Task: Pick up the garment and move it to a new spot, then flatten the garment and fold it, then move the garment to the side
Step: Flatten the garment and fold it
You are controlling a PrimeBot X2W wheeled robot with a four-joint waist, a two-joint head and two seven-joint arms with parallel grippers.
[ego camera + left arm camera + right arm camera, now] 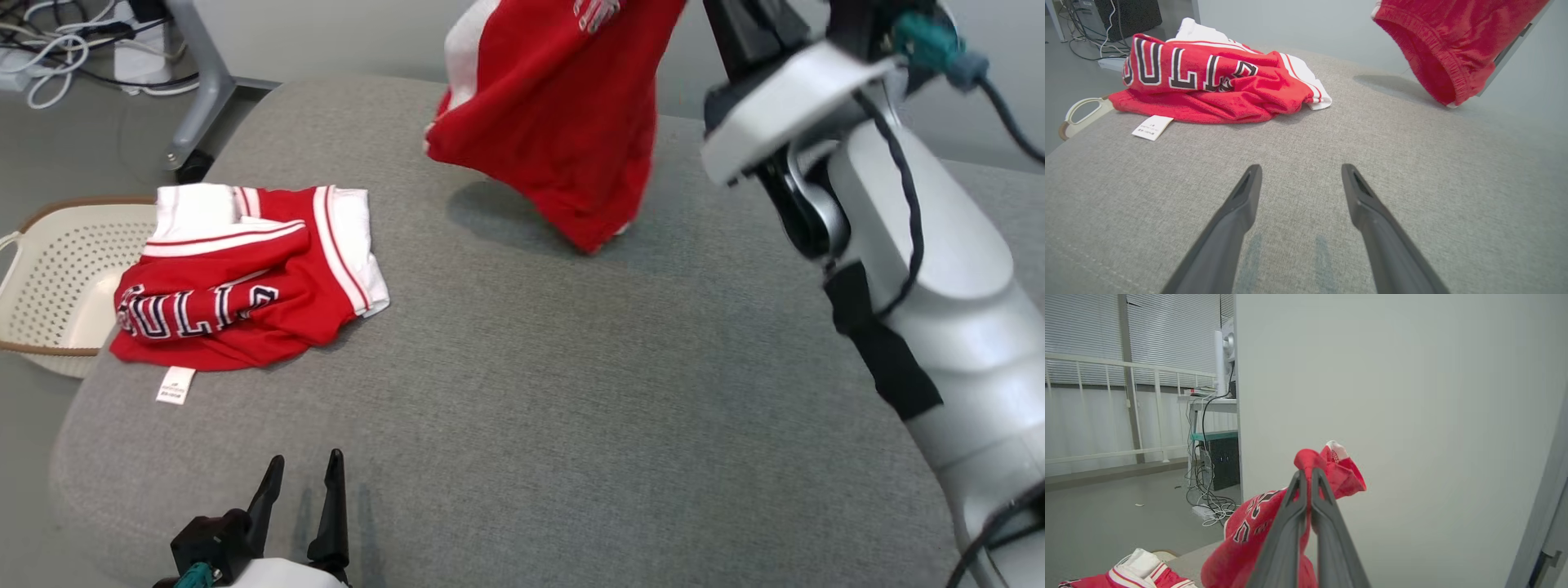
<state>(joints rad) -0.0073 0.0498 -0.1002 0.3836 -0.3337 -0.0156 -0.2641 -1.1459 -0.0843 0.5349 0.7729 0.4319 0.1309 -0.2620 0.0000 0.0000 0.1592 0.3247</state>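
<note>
Grey fabric padding (571, 392) covers the work surface, with a perforated cream basket (57, 278) at its edge, far ahead and left of the left gripper (306, 457). A crumpled red-and-white jersey (237, 286) with dark lettering lies on the padding ahead and left of that gripper, a white label (175, 385) poking from its near hem. The left gripper sits low over the padding, fingers spread wide and holding nothing. Further right, the red garment (555, 106) hangs from the right gripper (1308, 473), whose fingers pinch tight on a bunched fold. Its lowest corner dangles well below the grip, close to the padding; contact cannot be told.
</note>
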